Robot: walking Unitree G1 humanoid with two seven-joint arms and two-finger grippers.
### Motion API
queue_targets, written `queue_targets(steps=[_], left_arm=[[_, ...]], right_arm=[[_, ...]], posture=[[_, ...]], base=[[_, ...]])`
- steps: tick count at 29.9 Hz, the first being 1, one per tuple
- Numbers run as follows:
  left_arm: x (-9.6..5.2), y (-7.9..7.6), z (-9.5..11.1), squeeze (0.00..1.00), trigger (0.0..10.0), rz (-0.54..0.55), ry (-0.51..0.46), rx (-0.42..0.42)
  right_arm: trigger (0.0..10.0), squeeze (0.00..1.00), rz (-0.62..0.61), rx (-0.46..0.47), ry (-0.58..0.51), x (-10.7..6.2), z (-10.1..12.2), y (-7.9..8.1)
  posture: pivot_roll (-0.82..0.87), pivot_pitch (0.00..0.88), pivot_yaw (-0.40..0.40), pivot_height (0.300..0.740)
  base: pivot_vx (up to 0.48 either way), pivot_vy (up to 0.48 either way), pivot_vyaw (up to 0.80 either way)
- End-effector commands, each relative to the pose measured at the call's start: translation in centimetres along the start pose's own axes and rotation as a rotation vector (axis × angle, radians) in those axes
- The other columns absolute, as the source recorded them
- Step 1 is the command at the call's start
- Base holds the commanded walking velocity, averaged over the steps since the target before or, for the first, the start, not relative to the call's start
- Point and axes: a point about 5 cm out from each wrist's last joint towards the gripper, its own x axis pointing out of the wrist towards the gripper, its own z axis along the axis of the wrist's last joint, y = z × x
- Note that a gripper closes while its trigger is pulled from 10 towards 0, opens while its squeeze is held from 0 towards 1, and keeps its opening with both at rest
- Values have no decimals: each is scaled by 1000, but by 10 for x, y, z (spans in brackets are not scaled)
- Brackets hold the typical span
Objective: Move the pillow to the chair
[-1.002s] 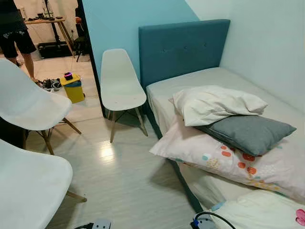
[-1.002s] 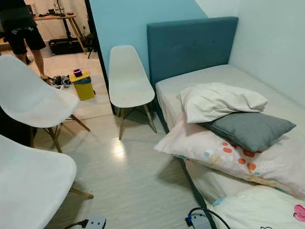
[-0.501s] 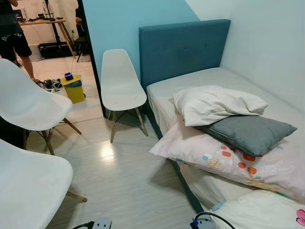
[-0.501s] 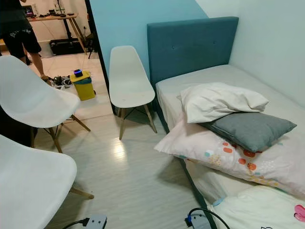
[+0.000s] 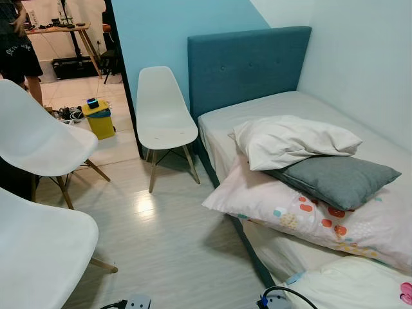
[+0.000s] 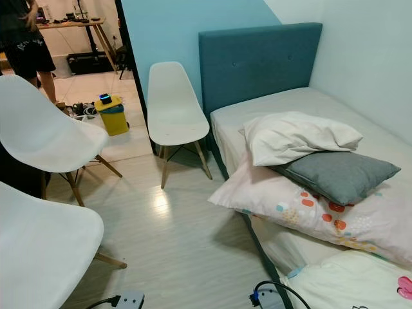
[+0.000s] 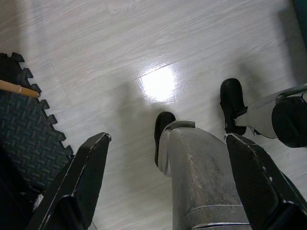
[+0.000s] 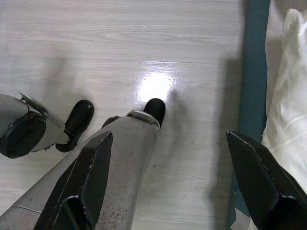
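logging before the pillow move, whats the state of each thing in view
white pillow: crumpled, top of the stack on the bed
grey pillow: lying on the patterned pillow
patterned pillow: overhanging the bed edge
chair: upright by the headboard, seat bare
left gripper: open, over the floor
right gripper: open, over the floor

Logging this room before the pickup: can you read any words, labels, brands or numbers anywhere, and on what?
None can be read.
Person's dark shorts: pale lettering, too small and blurred to read.
Floral pillow: coloured shapes only, no text.
Grey pillow, white pillow, white chair, yellow bin: no text visible.
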Motion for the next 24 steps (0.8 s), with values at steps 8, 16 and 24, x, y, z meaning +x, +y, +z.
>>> queue_targets(steps=[8, 16, 24], left_arm=[[0, 1, 0, 0, 10000, -2, 8, -10], [0, -2, -2, 0, 10000, -9, 12, -9], [2, -10, 5, 0, 10000, -41, -31, -104]], right_arm=[[10000, 0, 3, -31, 14, 0, -2, 1], [10000, 0, 2, -54, 27, -1, -6, 0], [10000, 0, -23, -69, 5, -2, -4, -5]], posture=[[22, 0, -12, 740], [22, 0, -20, 740], [10, 0, -35, 740]], base=[[0, 0, 0], [0, 0, 0], [0, 0, 0]])
